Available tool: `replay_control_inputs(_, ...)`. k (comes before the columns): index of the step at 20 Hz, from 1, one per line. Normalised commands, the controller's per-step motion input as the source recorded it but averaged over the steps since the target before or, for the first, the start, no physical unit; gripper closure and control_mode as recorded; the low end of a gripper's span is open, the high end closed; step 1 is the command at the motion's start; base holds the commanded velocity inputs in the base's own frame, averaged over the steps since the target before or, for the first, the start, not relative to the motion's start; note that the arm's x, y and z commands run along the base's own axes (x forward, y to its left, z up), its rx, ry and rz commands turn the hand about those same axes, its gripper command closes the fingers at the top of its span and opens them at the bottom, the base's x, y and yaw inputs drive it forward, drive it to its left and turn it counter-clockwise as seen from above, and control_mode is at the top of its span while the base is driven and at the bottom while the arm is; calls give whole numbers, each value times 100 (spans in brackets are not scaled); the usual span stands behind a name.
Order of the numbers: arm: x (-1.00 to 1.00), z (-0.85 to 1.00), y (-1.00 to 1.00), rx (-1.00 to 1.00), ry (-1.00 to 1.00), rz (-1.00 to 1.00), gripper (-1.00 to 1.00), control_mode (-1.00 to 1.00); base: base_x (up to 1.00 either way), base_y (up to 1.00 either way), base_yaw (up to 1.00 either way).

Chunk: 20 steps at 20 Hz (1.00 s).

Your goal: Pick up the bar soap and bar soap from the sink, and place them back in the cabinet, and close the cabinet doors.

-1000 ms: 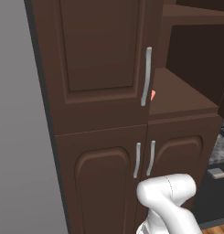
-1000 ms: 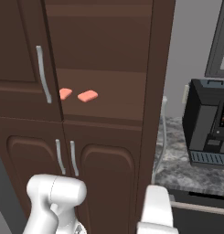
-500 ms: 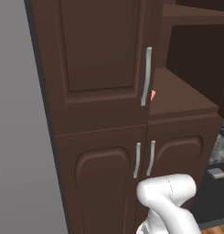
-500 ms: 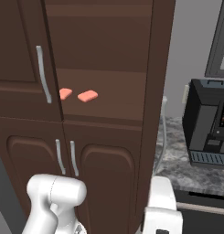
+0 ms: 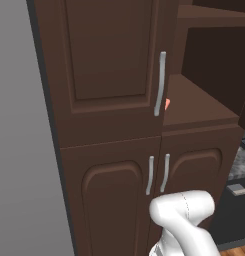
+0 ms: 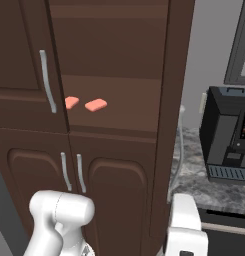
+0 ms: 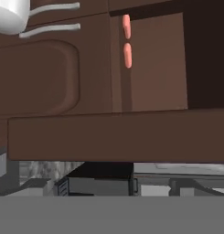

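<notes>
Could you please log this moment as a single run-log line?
soaps: both bar soaps on cabinet shelf | left door: shut | right side: open | gripper: open

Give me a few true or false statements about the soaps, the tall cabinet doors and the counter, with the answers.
1. Both bar soaps lie on a cabinet shelf. True.
2. The soaps are stacked on each other. False: they lie side by side, a small gap between them.
3. The left tall cabinet door covers its half of the cabinet. True.
4. The shelf is shut off behind the right tall door. False: that half stands open, the shelf exposed.
5. A dark appliance stands on the speckled counter right of the cabinet. True.
</notes>
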Motion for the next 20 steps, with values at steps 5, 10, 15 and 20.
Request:
replay_control_inputs(5, 0, -9, -9, 0, -2, 4, -100, -100, 0, 0, 0)
replay_control_inputs(10, 19, -5, 2, 0, -3, 9, -100, -100, 0, 0, 0)
replay_control_inputs(15, 36, -1, 0, 0, -1, 6, -100, -100, 0, 0, 0)
replay_control_inputs(20, 16, -2, -1, 0, -2, 3, -100, -100, 0, 0, 0)
